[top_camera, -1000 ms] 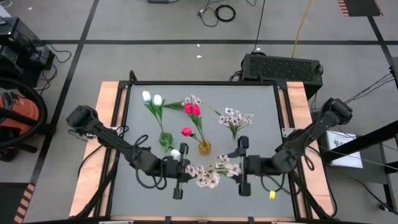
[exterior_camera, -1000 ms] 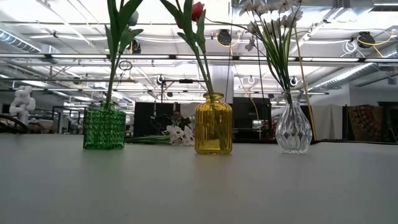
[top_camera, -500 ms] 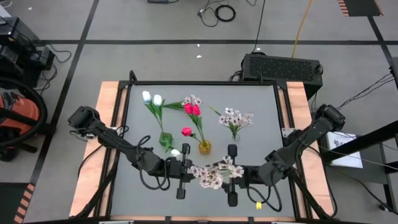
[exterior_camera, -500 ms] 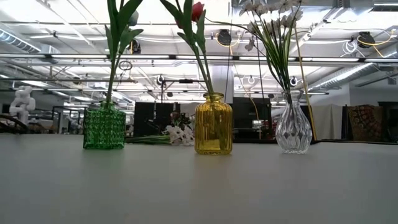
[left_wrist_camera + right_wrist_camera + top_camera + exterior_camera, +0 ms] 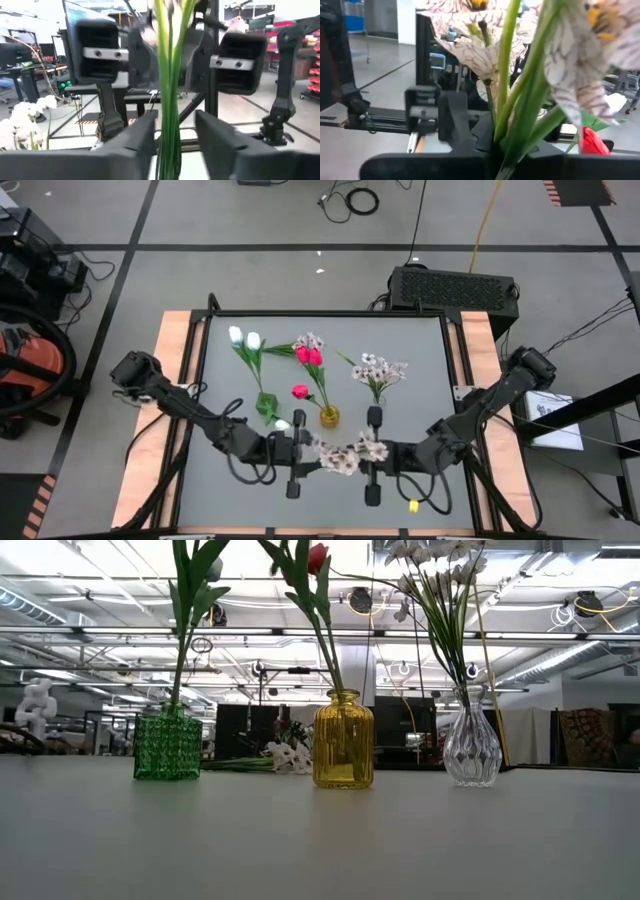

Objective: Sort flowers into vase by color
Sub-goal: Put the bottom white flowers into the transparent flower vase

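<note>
Workshop hall: exposed ceiling pipes [image 5: 300, 635]

Grey tabletop [image 5: 420, 380] with three vases and one loose flower.

In the low view a green vase [image 5: 167, 745], a yellow vase [image 5: 343, 740] and a clear vase [image 5: 471, 748] stand in a row, well apart. Behind, between green and yellow, a pale spray [image 5: 287, 755] lies flat, seemingly on the surface. Wooden strips [image 5: 172, 370] flank the grey top.
</note>
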Controlling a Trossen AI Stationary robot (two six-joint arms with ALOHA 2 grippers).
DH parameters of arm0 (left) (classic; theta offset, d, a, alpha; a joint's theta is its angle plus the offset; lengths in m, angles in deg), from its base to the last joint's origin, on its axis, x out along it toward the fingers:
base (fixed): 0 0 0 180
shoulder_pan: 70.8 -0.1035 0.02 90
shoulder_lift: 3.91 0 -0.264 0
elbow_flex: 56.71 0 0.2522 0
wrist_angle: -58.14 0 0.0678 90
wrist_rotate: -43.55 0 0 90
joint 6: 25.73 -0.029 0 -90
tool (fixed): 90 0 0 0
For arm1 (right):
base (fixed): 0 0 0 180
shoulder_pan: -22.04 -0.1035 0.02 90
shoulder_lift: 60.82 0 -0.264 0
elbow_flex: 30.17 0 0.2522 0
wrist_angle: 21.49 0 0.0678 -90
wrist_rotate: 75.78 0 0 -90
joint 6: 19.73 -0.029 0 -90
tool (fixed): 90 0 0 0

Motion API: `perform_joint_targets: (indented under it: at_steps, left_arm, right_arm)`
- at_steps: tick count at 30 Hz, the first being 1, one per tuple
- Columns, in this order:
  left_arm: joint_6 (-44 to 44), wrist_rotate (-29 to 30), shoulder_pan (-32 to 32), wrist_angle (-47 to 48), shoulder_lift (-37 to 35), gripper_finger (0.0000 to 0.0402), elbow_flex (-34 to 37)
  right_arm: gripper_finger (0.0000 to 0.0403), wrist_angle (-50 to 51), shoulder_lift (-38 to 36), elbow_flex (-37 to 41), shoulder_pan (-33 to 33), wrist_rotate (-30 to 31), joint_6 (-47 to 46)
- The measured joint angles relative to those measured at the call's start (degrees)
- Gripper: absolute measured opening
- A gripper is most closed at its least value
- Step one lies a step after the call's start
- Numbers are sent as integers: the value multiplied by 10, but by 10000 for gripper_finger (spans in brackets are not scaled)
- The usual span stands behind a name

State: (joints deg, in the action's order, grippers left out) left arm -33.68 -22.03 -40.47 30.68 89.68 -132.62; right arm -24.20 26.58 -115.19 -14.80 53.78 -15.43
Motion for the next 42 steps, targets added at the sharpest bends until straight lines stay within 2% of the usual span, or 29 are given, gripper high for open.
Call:
perform_joint_targets:
  at_steps: [4,8,10,14,17,20,25,35,38,42]
  left_arm:
    - [-14,68,29,17,-26,227,0]
    - [-79,172,71,51,-67,284,0]
    - [-142,242,96,57,-89,295,0]
    - [-331,407,139,56,-130,299,0]
    - [-359,487,156,60,-144,299,0]
    - [-359,551,164,65,-145,299,0]
    - [-315,569,163,120,-145,299,1]
    - [-309,569,162,129,-145,299,1]
    - [-307,569,162,131,-145,299,1]
    - [-300,569,162,135,-145,299,1]
  right_arm:
    - [7,39,-35,0,-27,48,11]
    - [5,120,-87,0,-74,132,1]
    - [4,177,-111,0,-101,172,-21]
    - [3,268,-149,0,-147,246,-66]
    - [3,340,-175,0,-166,323,-95]
    - [3,476,-197,1,-161,355,-211]
    - [3,650,-225,35,-141,395,-403]
    - [2,661,-273,136,-128,444,-567]
    - [2,650,-285,138,-128,447,-571]
    - [2,589,-300,128,-131,449,-485]
